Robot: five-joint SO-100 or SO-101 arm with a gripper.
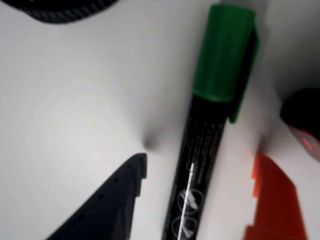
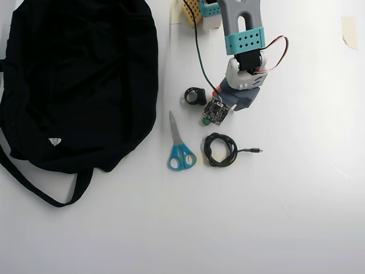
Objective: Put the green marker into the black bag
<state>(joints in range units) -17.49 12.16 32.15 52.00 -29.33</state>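
Slim green-capped black-barrelled marker (image 1: 202,145) lies on the white surface (image 1: 75,110), centre of the wrist view, between part-open jaws, dark tip left, orange tip right, neither touching. Light, rigid, smooth plastic, likely to roll; grip mid-barrel. Overhead view: arm covers it, only its green end (image 2: 205,121) shows. Large soft black fabric bag (image 2: 80,80) upper left. Blue-handled scissors (image 2: 179,149), coiled black cable (image 2: 220,149), small black ring-shaped object (image 2: 194,96) nearby.

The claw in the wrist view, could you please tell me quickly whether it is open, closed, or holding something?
Claw: open, straddling the green marker on the table, one finger on each side, not gripping it.
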